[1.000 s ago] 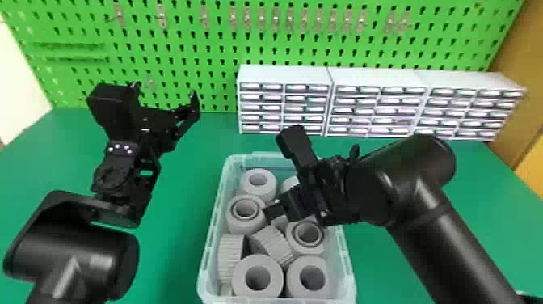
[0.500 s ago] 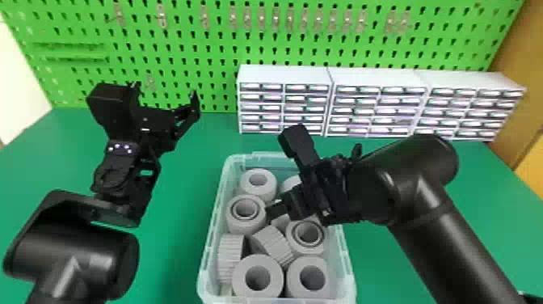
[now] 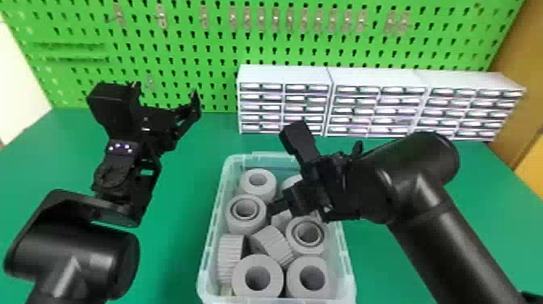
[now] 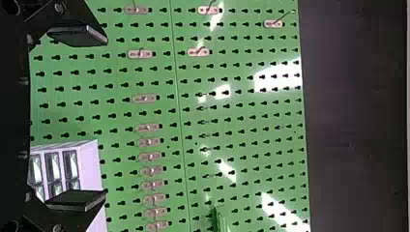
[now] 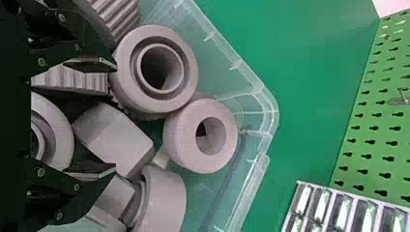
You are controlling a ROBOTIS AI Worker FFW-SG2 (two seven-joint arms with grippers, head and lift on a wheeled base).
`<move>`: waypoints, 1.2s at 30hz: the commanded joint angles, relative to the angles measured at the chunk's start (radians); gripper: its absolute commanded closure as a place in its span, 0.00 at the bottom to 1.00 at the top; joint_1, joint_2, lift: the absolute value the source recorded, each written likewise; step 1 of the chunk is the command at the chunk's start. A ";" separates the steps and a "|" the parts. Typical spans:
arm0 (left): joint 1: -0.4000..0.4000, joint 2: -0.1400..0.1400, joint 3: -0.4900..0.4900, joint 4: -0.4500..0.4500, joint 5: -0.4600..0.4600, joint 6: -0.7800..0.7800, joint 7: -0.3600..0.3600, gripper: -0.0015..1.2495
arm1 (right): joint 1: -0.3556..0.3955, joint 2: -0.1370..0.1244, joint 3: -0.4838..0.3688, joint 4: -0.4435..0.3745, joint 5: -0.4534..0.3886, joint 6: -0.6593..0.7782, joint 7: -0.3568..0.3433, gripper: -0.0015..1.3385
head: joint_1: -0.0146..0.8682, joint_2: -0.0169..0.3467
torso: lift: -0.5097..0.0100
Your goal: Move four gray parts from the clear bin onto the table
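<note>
Gray parts (image 3: 258,195), at least nine, fill one bin (image 3: 350,262) on the green surface (image 3: 177,242); three drawer cabinets (image 3: 283,74) far; left end effector (image 3: 165,91), right end effector (image 3: 302,211) released.

Here's the clear bin (image 3: 350,279), see-through and open-topped, upright on the smooth green table (image 3: 177,250), heaped with gray parts! In its far left corner, a plain thick ring (image 3: 258,195), hole up; just nearer along the bin's left side, a ring with a stepped bore (image 3: 247,227), tilted slightly. Nearer still by that left wall, a ribbed part (image 3: 230,256) with its grooved side showing, and mid-bin another ribbed one (image 3: 274,246), leaning over. On the bin's right side, a second stepped ring (image 3: 306,250), bore up! And at the bin's near end, two plain rings side by side, a left one (image 3: 238,279) and a right one (image 3: 293,279).
</note>
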 commanded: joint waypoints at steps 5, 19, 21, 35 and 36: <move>-0.009 -0.001 -0.009 0.000 0.000 0.000 0.000 0.13 | -0.041 0.004 0.054 0.052 0.039 -0.073 0.000 0.39 | 0.78 0.14 | 0.89; -0.004 -0.001 -0.007 0.000 0.001 0.000 0.000 0.13 | -0.130 0.028 0.160 0.287 0.045 -0.296 0.066 0.39 | 0.78 0.14 | 0.89; -0.004 -0.001 -0.005 0.000 0.001 0.000 0.000 0.13 | -0.143 0.033 0.177 0.314 0.054 -0.313 0.075 0.39 | 0.78 0.14 | 0.89; -0.007 -0.001 -0.009 0.000 0.001 0.000 -0.002 0.13 | -0.181 0.047 0.234 0.425 0.046 -0.388 0.083 0.39 | 0.78 0.14 | 0.89; -0.007 -0.001 -0.009 0.000 0.001 0.000 -0.002 0.13 | -0.183 0.048 0.235 0.445 0.034 -0.400 0.086 0.39 | 0.78 0.14 | 0.89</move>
